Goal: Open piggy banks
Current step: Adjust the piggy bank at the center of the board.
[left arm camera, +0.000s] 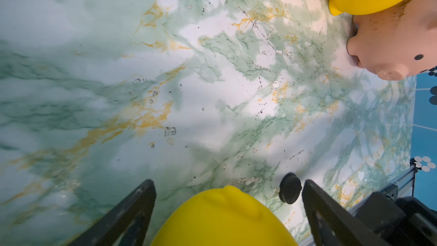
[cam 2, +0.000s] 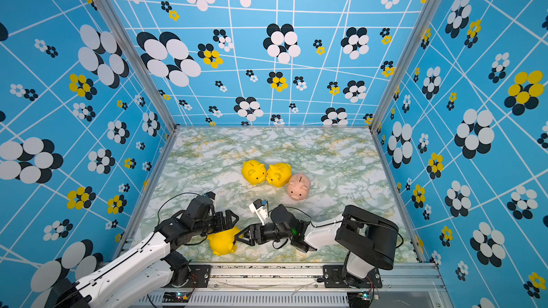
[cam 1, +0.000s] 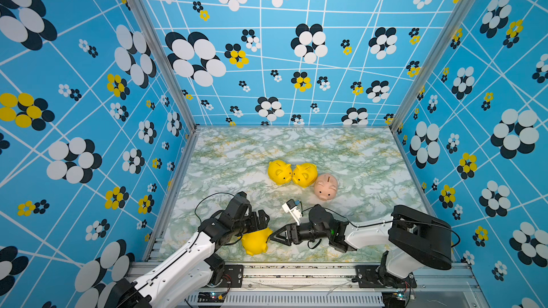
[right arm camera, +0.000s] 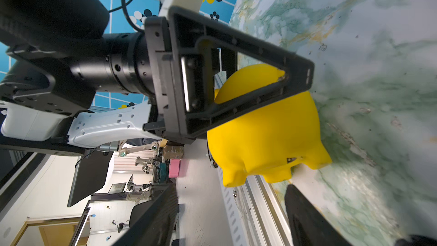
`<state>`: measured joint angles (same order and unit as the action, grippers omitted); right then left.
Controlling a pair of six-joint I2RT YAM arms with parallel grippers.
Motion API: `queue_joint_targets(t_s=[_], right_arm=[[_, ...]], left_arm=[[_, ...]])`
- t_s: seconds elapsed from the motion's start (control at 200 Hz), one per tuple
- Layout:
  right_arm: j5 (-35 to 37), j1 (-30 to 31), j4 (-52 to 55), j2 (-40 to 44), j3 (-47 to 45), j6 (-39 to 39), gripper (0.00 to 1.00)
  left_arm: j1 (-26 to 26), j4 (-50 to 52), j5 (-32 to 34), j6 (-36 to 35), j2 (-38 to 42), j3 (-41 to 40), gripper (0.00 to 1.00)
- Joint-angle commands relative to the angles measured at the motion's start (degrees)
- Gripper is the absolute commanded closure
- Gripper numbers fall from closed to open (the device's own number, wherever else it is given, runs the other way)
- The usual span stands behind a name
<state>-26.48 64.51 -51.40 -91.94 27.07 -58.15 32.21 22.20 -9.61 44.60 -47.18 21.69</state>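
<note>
Left gripper (left arm camera: 228, 184) is open around the yellow plastic pig-shaped bank (cam 1: 255, 244) at 6 o'clock; right gripper (cam 1: 275, 237), jaws apart at its 3 o'clock, should meet its belly squarely.

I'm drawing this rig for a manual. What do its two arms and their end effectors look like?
Both the left arm and the right arm have white links between black joint housings, with thin black cables looping outside. The left end effector and right end effector are black, each finger an open triangular frame. A white camera mount sits at the right wrist.
</note>
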Motion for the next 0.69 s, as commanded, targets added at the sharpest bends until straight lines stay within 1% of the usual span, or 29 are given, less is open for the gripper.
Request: queue_joint_targets(t_s=[0.0, 0.135, 0.285, 0.47, 0.58, 0.69], right_arm=[[-0.27, 2.0, -2.0, -1.84, 0.46, -0.98, 0.28], [1.34, 3.26, -5.34, -4.8, 2.0, -2.21, 0.3], [3.25, 3.35, -3.97, -5.39, 3.59, -1.34, 0.3], [3.63, 3.32, -8.14, -11.35, 6.92, -3.43, 0.32], [4.67, 3.18, -7.48, -12.14, 8.27, -2.88, 0.34], [6.62, 2.95, -4.03, -12.29, 9.33, -2.57, 0.36]], left_arm=[[-0.82, -0.55, 1.02, 0.06, 0.41, -1.48, 0.01], [-1.26, -0.13, 0.93, -0.04, 1.43, -1.83, 0.01], [-1.62, -0.55, 0.39, 0.14, 2.22, -2.66, 0.01], [-1.71, -1.7, -0.19, 0.48, 1.85, -2.72, 0.01], [-1.75, -2.05, -0.5, 0.92, 2.12, -3.03, 0.01], [-1.71, -3.64, -1.86, 1.41, 1.99, -3.43, 0.01]])
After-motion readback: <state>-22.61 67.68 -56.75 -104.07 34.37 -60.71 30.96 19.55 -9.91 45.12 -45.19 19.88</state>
